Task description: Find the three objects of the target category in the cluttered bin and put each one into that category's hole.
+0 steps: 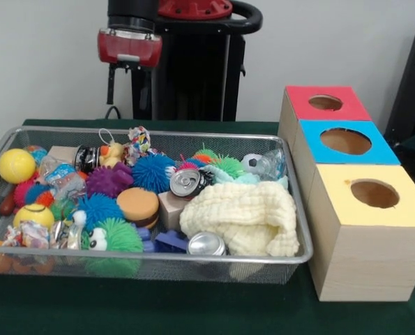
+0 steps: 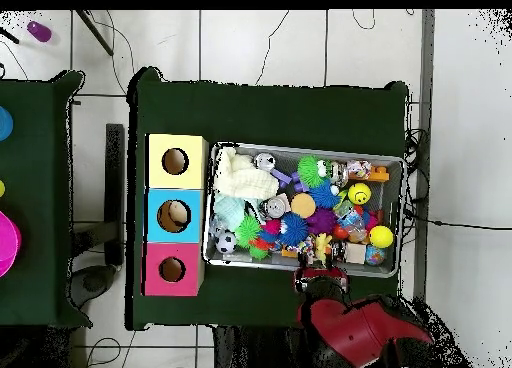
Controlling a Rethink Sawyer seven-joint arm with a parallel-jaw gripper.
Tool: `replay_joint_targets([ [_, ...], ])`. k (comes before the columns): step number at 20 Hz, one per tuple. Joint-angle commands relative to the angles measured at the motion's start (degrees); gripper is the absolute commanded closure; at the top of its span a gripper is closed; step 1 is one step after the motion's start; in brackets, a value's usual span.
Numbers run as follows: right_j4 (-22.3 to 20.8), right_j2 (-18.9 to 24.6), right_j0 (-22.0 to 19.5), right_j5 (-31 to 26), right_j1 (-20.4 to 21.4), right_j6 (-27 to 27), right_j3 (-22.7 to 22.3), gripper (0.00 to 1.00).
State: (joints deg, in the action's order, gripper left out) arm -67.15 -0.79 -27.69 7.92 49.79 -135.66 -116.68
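mesh bin [image 1: 301, 259] sits up front; duck [image 1: 111, 153] lies by its far rim, left of the red hole [image 1: 325, 102]. gripper [image 1: 127, 87] hangs behind; overhead puts it [image 2: 320, 276] at the bin's edge, opening unclear, nothing visibly held.

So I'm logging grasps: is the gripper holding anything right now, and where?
Nothing: the gripper hangs clear above the wire mesh bin, touching no toy.

The red and black robot arm [image 1: 167, 28] stands drawn back at the table's far side, left of centre in the front view; its red wrist housing [image 1: 129, 46] hangs above the tabletop; the dark two-fingered gripper [image 1: 127, 87] points down at a slant beneath it; whether its fingers are parted cannot be told.
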Motion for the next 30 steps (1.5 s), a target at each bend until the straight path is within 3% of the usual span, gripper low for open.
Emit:
replay_joint_targets([
  [1,-5.8,8.0,-4.0,-1.4,0.0,0.4,3.3,0.0],
  [11,-9.0,18.7,-12.0,-6.1,1.5,1.5,1.6,0.0],
  [21,-8.5,15.0,-9.2,-2.7,-0.9,1.4,5.6,0.0],
  [28,-5.7,8.1,-4.3,2.3,-5.0,2.6,10.4,0.0],
  [30,-6.4,8.8,-4.6,2.2,-5.5,2.3,11.0,0.0],
])
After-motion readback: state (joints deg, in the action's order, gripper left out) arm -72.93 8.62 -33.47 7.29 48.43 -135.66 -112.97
